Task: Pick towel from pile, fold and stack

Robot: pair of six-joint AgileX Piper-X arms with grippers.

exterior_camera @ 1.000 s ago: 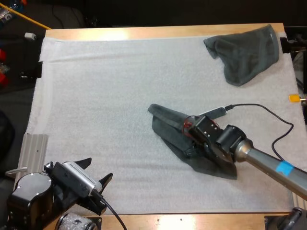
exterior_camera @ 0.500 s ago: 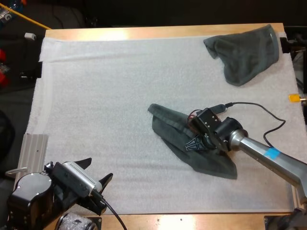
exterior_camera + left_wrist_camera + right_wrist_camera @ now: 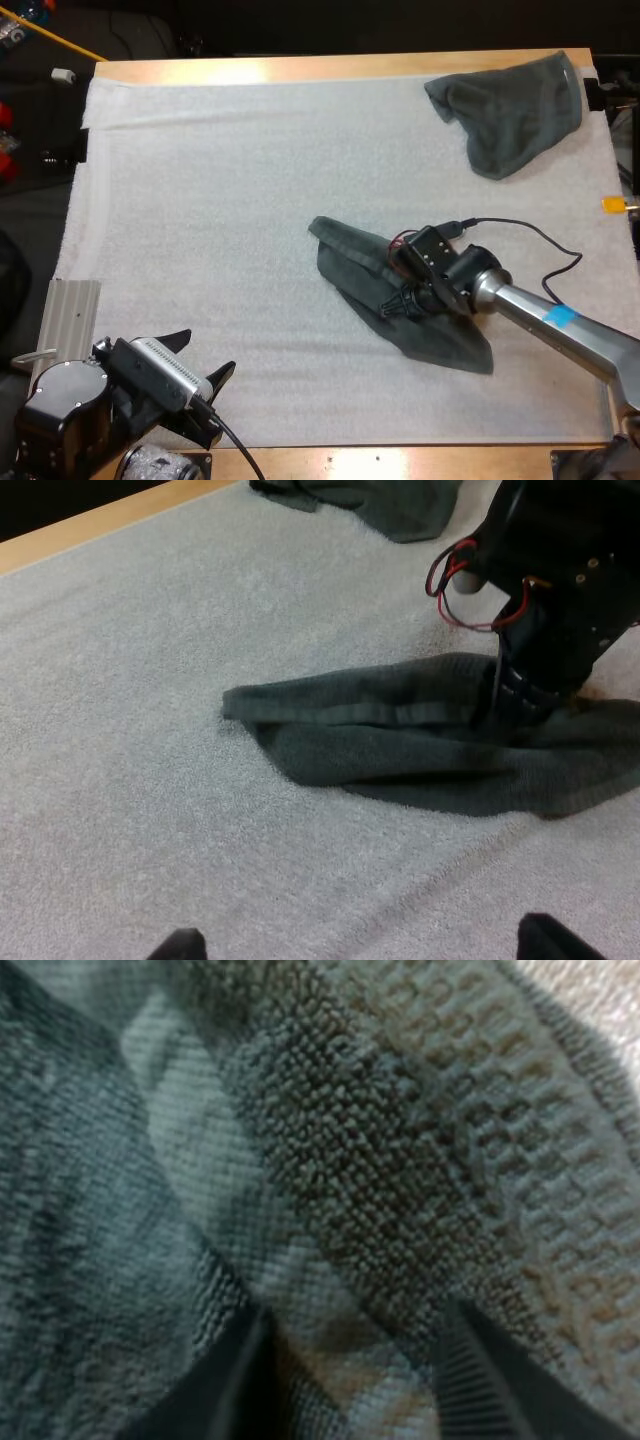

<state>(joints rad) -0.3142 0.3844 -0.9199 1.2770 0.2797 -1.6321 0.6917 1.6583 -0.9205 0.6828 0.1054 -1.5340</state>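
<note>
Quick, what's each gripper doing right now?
Left gripper: jaws open, empty.
Right gripper: on the crumpled towel; jaws part open.

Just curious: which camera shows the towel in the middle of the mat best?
The high view: the middle towel lies whole there. The left wrist view catches it side-on under the right gripper; the right wrist view sits close on its weave.

R gripper (image 3: 398, 304) tipped down onto crumpled towel (image 3: 345, 262), fingers part open at the cloth; L gripper (image 3: 203, 352) well apart from it, fingers wide.
</note>
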